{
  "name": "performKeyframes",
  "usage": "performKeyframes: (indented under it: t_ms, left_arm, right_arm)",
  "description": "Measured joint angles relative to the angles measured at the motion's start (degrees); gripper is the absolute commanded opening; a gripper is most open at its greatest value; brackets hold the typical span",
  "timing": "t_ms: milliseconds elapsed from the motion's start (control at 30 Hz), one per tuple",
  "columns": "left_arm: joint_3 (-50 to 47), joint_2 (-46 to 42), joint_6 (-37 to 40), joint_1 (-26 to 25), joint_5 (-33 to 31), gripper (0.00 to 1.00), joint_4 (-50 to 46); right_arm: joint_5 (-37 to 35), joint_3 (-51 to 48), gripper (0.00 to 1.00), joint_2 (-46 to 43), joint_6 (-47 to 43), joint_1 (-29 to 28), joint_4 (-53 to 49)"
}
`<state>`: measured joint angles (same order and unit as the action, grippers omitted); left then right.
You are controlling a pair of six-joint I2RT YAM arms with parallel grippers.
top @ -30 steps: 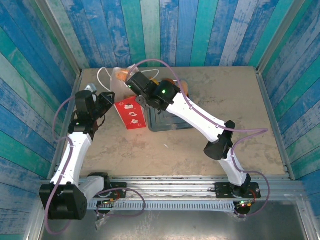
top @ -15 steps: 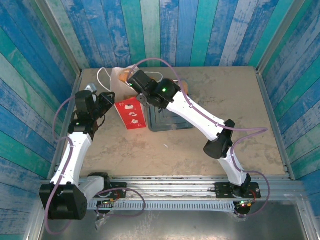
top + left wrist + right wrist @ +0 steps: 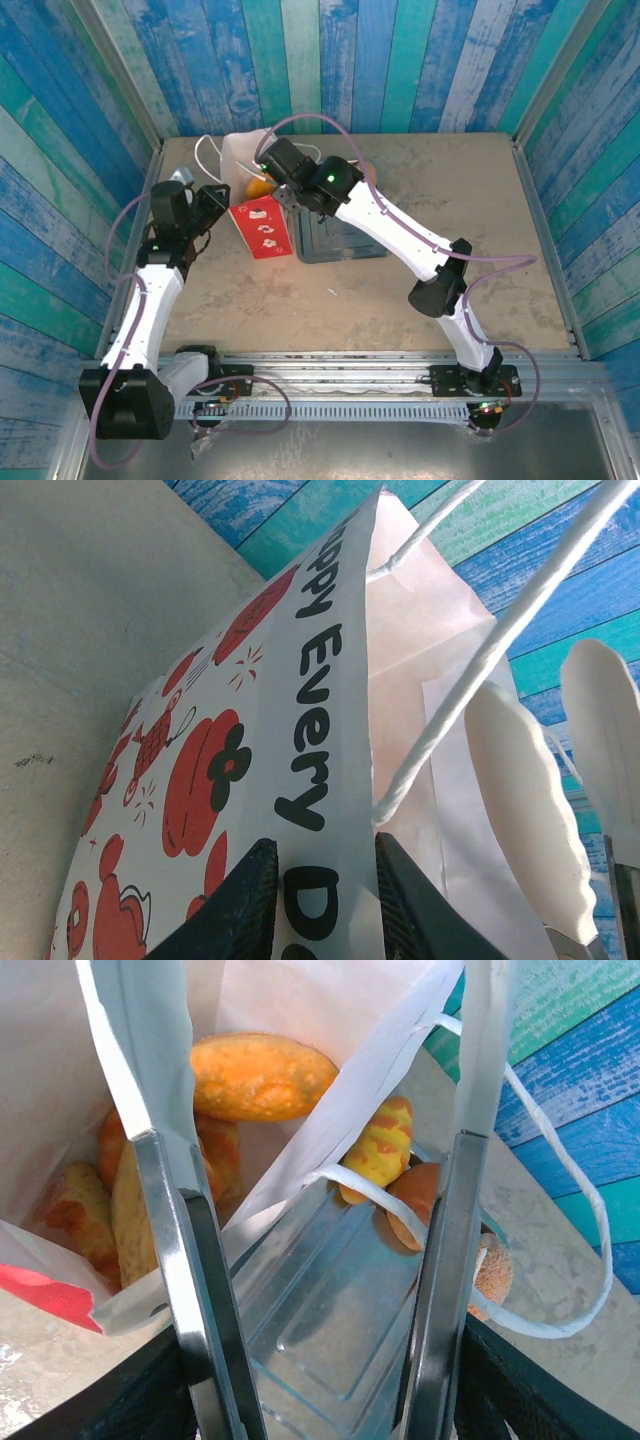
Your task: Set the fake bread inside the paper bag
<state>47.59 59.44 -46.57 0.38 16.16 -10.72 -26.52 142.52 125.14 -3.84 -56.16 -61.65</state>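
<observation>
In the paper bag (image 3: 300, 1010), four fake bread (image 3: 260, 1075); on the tray (image 3: 320, 1330), three.

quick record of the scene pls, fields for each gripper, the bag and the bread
left gripper: shut on an edge of the paper bag
right gripper: holding open, empty tongs, over the bag mouth
in bag: long roll plus several other pieces
outside bag: striped pastry and a couple more, at the far end of the tray
</observation>
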Motion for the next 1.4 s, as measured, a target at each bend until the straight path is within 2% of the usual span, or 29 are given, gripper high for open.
performKeyframes:
  t_ms: [333,433,600,733,933,1167,1400]
  left_arm:
    - [0.0,-0.04,-0.24,0.0,0.79,0.35,-0.09]
    - [0.0,-0.33,-0.17,0.0,0.94,0.4,-0.28]
    - [0.07,-2.25,0.28,0.0,0.9,0.54,-0.68]
    - [0.48,-4.13,1.2,0.0,0.66,0.55,-1.27]
    - [1.55,-7.76,4.48,0.0,-1.57,0.63,-2.23]
    - [1.86,-13.7,8.07,0.0,-7.48,0.68,-4.79]
    - [1.07,-17.9,10.93,0.0,-11.39,0.78,-4.83]
  right_arm:
    - [2.82,-2.19,0.62,-6.45,1.27,0.0,0.85]
    - [3.21,-4.13,0.62,-10.03,1.6,0.0,1.27]
    - [3.48,-7.96,0.63,-16.96,2.05,0.07,1.66]
    - [4.15,-12.13,0.63,-22.75,2.58,0.98,1.7]
    - [6.75,-20.61,0.64,-31.19,4.11,6.36,1.77]
    - [11.47,-33.44,0.64,-38.6,6.84,16.31,2.05]
    - [15.72,-42.8,0.64,-39.71,8.15,23.63,2.14]
